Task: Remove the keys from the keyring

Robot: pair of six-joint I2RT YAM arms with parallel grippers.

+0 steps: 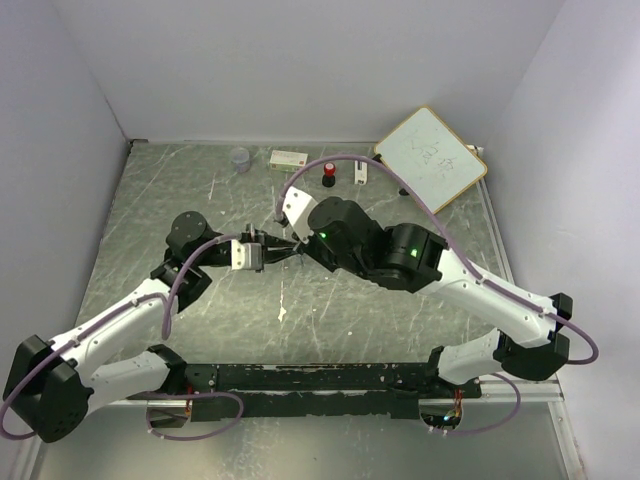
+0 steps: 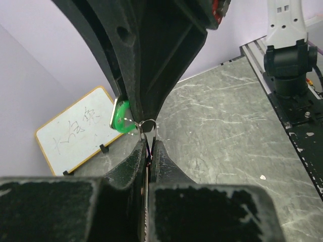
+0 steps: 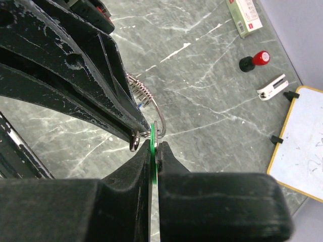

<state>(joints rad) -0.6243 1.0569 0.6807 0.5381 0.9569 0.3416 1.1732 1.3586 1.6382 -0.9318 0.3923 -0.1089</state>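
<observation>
The right end effector (image 3: 155, 150) pinches the green-headed key (image 3: 153, 145); the left end effector (image 2: 149, 146) is closed on the keyring (image 3: 163, 122) (thin silver wire), tips almost touching, above the desk (image 1: 180, 180).

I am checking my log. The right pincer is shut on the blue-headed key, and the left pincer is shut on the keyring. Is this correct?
Not quite. The right wrist view shows the right pincer shut on the green-headed key, not a blue one. The left pincer is shut on the keyring, as you wrote.
</observation>
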